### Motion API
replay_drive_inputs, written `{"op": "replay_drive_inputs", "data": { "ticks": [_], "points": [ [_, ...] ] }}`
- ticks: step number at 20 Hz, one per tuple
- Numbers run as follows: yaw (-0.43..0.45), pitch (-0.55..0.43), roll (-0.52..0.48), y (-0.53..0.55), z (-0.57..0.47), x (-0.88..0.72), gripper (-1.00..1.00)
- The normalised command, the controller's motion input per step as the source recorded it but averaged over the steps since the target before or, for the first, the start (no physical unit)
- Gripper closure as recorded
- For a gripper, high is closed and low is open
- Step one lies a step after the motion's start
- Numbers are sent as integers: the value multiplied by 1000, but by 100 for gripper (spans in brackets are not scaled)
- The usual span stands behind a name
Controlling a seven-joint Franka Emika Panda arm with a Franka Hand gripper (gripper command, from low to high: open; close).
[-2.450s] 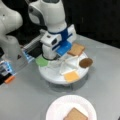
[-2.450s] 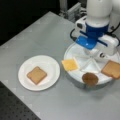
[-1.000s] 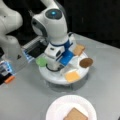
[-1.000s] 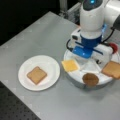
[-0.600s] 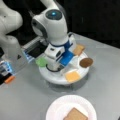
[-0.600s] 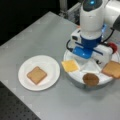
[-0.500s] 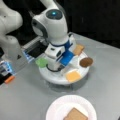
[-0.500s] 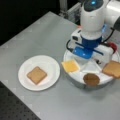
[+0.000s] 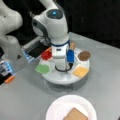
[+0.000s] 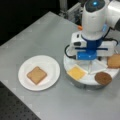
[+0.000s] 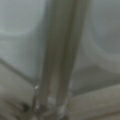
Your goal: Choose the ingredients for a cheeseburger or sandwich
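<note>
Standing early, by my reading: the white paper plate point(image 10: 51, 65) carries only one tan-brown square toast slice point(image 10: 36, 75), so the sandwich has a base and nothing stacked on it.

Round white ingredient tray point(image 9: 62, 79) holds the rest. In a front view, taking the tray as a clock face: dark brown round patty point(image 9: 84, 55) at two o'clock, yellow-orange cheese square point(image 9: 80, 71) at four, green disc point(image 9: 42, 68) at nine, red disc point(image 9: 46, 55) at ten. A second toast square point(image 10: 114, 61) sits at the tray's three o'clock edge in a front view.

White Franka arm stands upright over the tray's centre, wrist pointing straight down. Gripper point(image 9: 61, 67) sits low at the tray's hub, between the pieces. Cannot tell how wide it stands or whether it grips anything; the wrist view shows only a grey vertical blur.
</note>
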Motion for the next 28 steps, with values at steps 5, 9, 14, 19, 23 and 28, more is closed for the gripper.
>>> {"op": "replay_drive_inputs", "data": {
  "ticks": [5, 9, 14, 19, 23, 28],
  "points": [
    [480, 11, 122, -81, -102, -19, -100],
    [576, -9, 85, -73, -83, 116, -100],
    [453, 47, 96, -71, -77, 163, -100],
    [125, 74, 88, -63, -69, 89, -100],
    [43, 76, 75, -48, -45, 45, -100],
    [35, 71, 75, -42, -41, 36, -100]
  ]
}}
